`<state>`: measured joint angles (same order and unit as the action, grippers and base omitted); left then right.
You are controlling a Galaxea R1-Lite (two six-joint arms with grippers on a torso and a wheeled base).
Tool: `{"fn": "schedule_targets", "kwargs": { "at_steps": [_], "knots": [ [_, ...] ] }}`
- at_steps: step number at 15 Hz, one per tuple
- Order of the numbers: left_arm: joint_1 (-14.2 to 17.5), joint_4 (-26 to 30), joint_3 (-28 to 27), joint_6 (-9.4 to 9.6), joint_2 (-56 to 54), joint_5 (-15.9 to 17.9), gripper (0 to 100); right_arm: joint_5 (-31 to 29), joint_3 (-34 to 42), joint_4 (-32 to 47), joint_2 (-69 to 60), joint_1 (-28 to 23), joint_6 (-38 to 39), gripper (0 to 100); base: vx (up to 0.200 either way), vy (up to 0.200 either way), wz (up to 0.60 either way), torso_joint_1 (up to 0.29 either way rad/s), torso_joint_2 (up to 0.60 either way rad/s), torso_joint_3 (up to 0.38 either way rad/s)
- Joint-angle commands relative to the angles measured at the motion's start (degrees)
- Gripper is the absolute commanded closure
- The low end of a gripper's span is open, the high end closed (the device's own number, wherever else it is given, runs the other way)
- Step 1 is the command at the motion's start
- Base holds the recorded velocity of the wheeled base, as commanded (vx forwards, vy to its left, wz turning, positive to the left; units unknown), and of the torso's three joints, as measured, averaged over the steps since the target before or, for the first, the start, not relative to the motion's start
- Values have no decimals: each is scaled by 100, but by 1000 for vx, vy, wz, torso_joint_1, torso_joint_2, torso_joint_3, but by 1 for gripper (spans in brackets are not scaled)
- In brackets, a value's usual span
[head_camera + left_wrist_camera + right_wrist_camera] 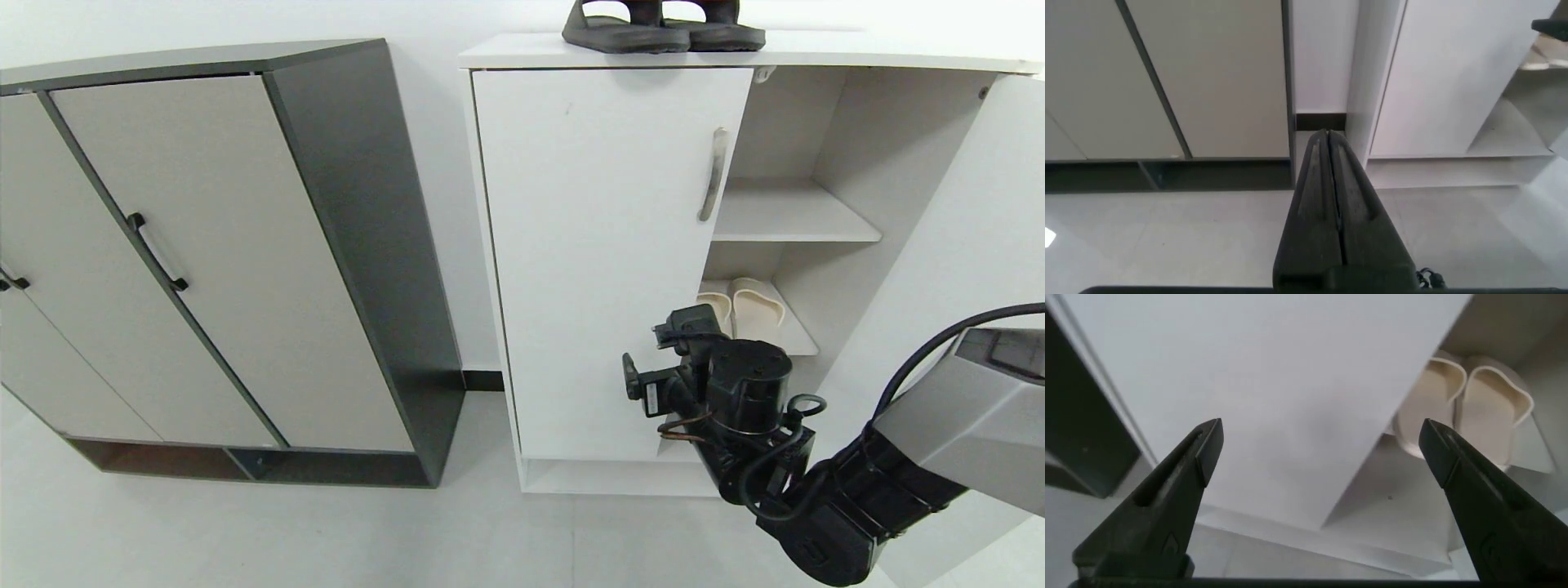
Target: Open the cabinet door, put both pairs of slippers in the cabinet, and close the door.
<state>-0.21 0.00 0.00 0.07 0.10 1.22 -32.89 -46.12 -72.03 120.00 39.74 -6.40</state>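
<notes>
A pair of black slippers (661,28) sits on top of the white cabinet (816,51). The cabinet's right door (963,245) is swung open; its left door (604,245) is shut. A pair of cream slippers (739,306) (1470,400) lies on the lower shelf inside, toes inward. My right gripper (649,351) (1323,433) is open and holds nothing, just in front of the shut left door, below and left of the cream slippers. My left gripper (1328,135) is shut and holds nothing, low over the floor, pointing at the gap between the two cabinets.
A grey cabinet with dark sides (229,261) stands left of the white one, all its visible doors shut. The upper shelf (788,214) of the white cabinet is bare. Light tiled floor (326,539) lies in front of both cabinets.
</notes>
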Motion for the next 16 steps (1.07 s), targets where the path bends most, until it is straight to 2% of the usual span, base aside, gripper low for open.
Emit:
{"fn": "schedule_targets", "kwargs": {
  "at_steps": [1,13,16],
  "knots": [
    [3,0,0,1,8,1,100,2,-11,-4,-3,-45,-2,0,0,0,0,0,0,0],
    [3,0,0,-7,8,-8,100,2,6,-179,5,-54,-98,0,0,0,0,1,-5,-5],
    [3,0,0,1,8,-8,100,-7,6,-179,5,-54,-98,0,0,0,0,7,-186,-297]
  ]
}}
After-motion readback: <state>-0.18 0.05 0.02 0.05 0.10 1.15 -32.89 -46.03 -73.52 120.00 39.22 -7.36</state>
